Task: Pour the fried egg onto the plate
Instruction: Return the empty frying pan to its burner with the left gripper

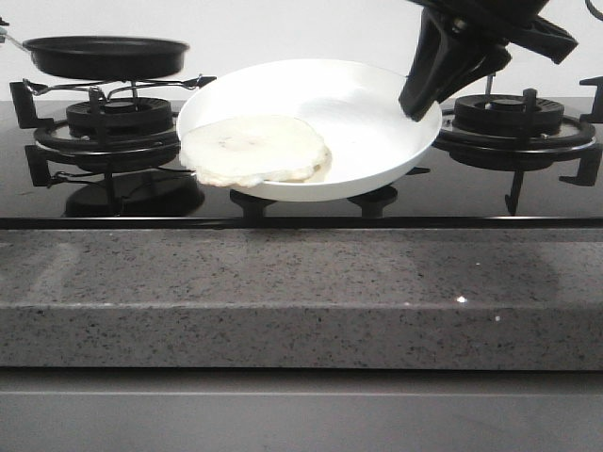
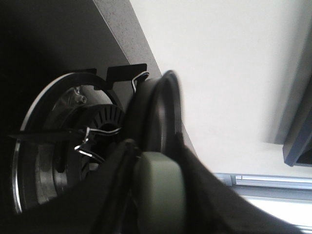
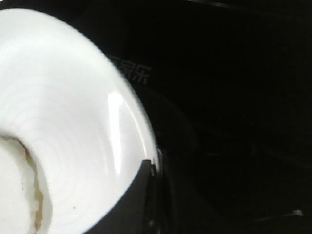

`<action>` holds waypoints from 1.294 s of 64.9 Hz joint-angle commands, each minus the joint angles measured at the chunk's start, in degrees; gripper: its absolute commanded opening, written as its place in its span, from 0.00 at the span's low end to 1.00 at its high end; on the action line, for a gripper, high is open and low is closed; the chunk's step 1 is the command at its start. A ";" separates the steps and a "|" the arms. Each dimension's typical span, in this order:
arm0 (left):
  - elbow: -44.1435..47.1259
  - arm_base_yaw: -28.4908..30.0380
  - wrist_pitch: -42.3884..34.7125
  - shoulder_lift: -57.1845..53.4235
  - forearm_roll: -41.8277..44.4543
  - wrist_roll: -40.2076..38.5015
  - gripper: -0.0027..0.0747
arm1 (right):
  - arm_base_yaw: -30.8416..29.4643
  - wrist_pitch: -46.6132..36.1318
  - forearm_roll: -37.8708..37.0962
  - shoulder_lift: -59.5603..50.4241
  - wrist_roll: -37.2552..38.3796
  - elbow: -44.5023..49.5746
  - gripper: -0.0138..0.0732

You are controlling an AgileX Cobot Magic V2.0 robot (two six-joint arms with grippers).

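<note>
The stove [image 1: 301, 202] fills my front view, glossy black glass with a burner on each side. My plate [image 1: 377, 122] hangs above its middle, tipped so the near edge sits lower than the far edge. My right gripper [image 1: 421, 105] comes down from above and pinches the right rim; in the right wrist view a dark finger [image 3: 139, 195] overlaps the plate [image 3: 63, 122] edge, so I judge it clenched on the rim, though I only see one finger. The fried egg [image 1: 254, 149] lies flat on the left side of the plate, already overhanging the near-left rim, well apart from my right gripper and across the dish from it. The frying pan [image 1: 104, 56] sits up at the far left over the left burner, and my left gripper [image 2: 156, 195] has its handle; I judge it clamped, but the jaws are blurred and cut off at the frame. The egg looks delivered; what matters next is levelling the plate so it does not slide off the low side. Whether the plate touches the stove I cannot tell
</note>
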 commanded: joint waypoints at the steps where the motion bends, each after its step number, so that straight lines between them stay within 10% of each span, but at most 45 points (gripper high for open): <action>1: -1.97 0.15 3.79 -2.70 -4.94 -0.61 0.49 | -0.03 -2.43 1.98 -2.65 -0.26 -1.74 0.08; 12: -1.97 0.15 4.03 -2.70 -3.88 -0.61 0.68 | -0.03 -2.43 1.98 -2.65 -0.26 -1.74 0.08; 58: -1.97 12.09 10.03 -12.47 5.95 1.38 0.68 | -0.03 -2.43 1.98 -2.65 -0.26 -1.74 0.08; 84: -0.04 -6.99 -3.94 -39.24 53.71 -12.03 0.67 | -0.03 -2.43 1.98 -2.65 -0.26 -1.74 0.08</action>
